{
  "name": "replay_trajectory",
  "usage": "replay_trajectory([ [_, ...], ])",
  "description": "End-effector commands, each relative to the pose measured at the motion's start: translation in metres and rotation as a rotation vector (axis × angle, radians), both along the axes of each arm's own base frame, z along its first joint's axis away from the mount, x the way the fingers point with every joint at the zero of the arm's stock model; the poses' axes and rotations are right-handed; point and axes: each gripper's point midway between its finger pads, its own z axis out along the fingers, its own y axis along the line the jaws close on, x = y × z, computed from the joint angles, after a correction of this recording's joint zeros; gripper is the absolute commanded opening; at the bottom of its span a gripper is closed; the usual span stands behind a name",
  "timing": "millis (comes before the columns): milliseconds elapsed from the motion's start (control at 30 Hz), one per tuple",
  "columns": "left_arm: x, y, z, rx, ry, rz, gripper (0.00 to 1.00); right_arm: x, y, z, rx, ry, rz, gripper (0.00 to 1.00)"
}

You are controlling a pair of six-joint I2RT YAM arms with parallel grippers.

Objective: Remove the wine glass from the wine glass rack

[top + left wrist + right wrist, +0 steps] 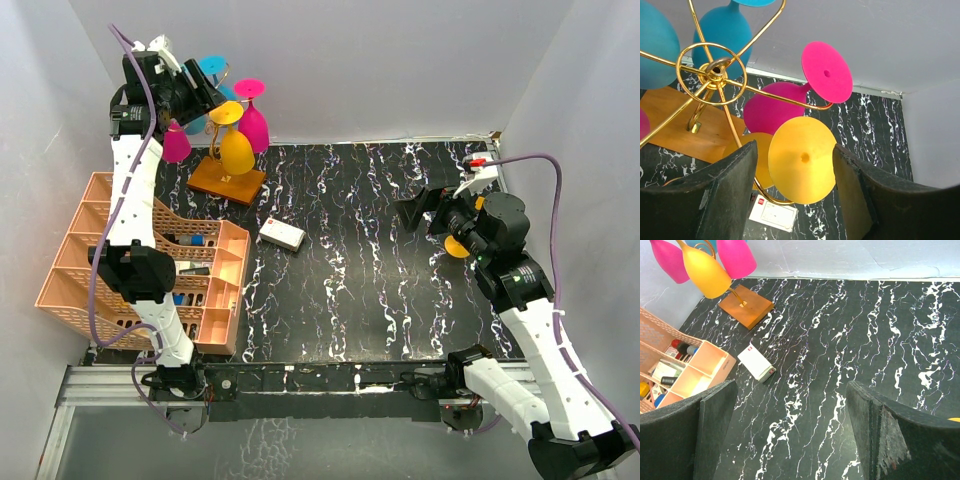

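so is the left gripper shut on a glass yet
No, the left gripper is open, with the foot of the yellow glass just ahead of its fingertips.

One gold wire rack (715, 72) with one wooden base (215, 178) stands on the bench (400, 300). Five wine glasses hang on it: two pink glasses (176, 143), two blue glasses (722, 30), one yellow glass (237, 150). One peach basket (222, 300), its small contents too jumbled to count. One white box (282, 235). Two end effectors: left end effector (795, 150), right end effector (790, 390)
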Motion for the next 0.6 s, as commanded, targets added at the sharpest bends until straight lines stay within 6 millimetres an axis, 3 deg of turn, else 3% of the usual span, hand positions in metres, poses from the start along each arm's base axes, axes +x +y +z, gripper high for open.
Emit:
replay_trajectory([
  [0, -0.003, -0.006, -0.005, -0.011, 0.018, -0.046, 0.59, 0.004, 0.0, 0.014, -0.004, -0.066, -0.005, 0.99],
  [233, -0.005, -0.011, -0.012, -0.02, 0.037, -0.074, 0.54, 0.004, 0.0, 0.013, -0.005, -0.064, -0.006, 0.99],
  [567, -0.006, -0.012, -0.021, -0.012, 0.071, -0.093, 0.54, 0.004, 0.001, 0.012, -0.005, -0.063, -0.005, 0.99],
])
